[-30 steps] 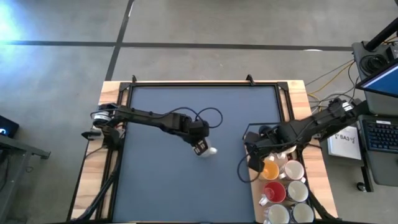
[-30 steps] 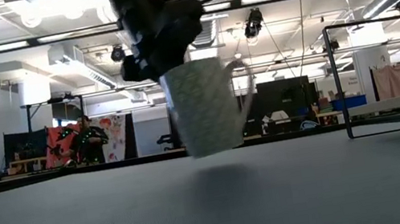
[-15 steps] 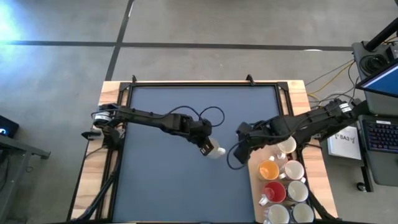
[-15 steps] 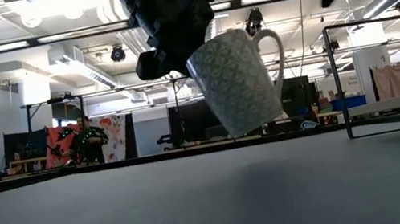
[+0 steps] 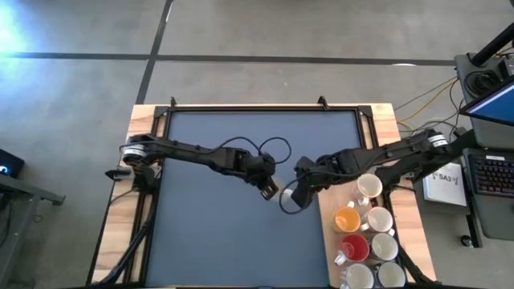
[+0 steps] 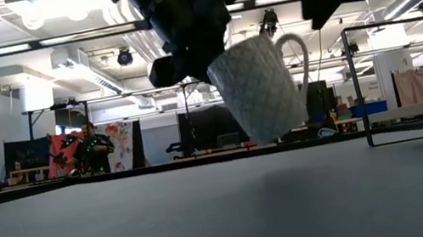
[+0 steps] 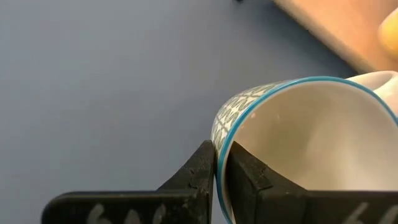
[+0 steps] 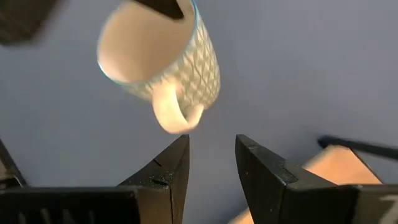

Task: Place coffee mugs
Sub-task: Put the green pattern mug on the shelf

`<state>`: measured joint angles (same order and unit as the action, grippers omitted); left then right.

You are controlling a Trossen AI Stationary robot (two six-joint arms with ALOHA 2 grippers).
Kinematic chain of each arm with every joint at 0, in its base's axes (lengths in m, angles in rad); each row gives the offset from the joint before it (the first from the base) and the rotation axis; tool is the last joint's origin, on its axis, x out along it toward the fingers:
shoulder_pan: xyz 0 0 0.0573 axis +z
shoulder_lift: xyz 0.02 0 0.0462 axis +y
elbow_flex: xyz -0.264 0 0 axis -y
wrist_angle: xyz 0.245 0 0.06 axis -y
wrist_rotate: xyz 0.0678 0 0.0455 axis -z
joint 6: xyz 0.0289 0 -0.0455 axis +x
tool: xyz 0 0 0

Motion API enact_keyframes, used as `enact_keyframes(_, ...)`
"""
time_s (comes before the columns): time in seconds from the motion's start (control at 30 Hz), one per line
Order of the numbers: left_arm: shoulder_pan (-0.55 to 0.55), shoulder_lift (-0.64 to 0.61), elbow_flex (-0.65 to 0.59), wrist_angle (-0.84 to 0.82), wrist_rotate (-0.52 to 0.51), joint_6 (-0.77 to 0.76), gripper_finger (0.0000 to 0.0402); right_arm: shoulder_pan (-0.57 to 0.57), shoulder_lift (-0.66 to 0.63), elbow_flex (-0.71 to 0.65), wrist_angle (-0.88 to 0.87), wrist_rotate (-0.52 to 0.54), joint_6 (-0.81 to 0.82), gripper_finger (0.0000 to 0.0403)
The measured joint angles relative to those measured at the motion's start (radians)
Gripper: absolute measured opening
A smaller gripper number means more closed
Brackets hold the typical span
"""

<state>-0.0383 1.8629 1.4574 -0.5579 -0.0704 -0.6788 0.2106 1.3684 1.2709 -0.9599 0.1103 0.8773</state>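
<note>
**A:** Where is the mug you are carrying?

**B:** My left gripper (image 7: pixel 216 163) has the patterned mug (image 6: pixel 262 88) pinched by its rim, one finger inside the cup and one outside. In the low view I see it hanging tilted above the dark mat (image 5: pixel 241 160) on the counter (image 5: pixel 140 120), clear of the surface, handle turned away from the left arm.

**A:** And the right arm?

**B:** My right gripper (image 8: pixel 211 155) is close beside that mug, over the right part of the mat, with its fingers spread apart and nothing between them. From its wrist view the mug's handle sits just ahead of the open fingertips, not touching them as far as I can tell.

**A:** What about the other mugs?

**B:** From above I count them gathered on the wooden strip at the right edge of the counter: a cream mug (image 5: pixel 369 186) nearest the right arm, then an orange mug (image 5: pixel 348 218), a red mug (image 5: pixel 355 247), and several white mugs (image 5: pixel 380 219) beside and behind those. All of them stand upright, packed close together, well apart from the one held.
</note>
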Motion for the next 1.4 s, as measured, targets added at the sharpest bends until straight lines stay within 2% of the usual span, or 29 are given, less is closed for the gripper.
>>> enact_keyframes(0.2,0.000,0.043,0.014,-0.011,0.001,-0.003,0.0011,-0.016,0.020,0.000,0.063,0.006,-0.025,0.0118)
enact_keyframes(0.43,0.000,0.120,0.103,-0.030,0.012,0.003,0.0012,-0.019,0.031,0.000,0.083,0.005,-0.037,0.0118)
enact_keyframes(0.63,-0.007,0.161,0.173,-0.074,0.019,0.037,0.0030,-0.019,0.045,0.000,0.079,0.005,-0.042,0.0118)
enact_keyframes(0.93,-0.015,0.145,0.177,-0.079,0.030,0.054,0.0043,-0.019,0.046,-0.005,0.078,0.004,-0.047,0.0118)
enact_keyframes(1.2,-0.026,0.082,0.186,-0.072,0.005,0.094,0.0058,-0.019,0.046,-0.018,0.079,0.005,-0.053,0.0118)
enact_keyframes(1.4,-0.050,0.040,0.186,-0.145,-0.001,0.115,0.0059,-0.023,0.046,-0.031,0.081,0.047,-0.126,0.0118)
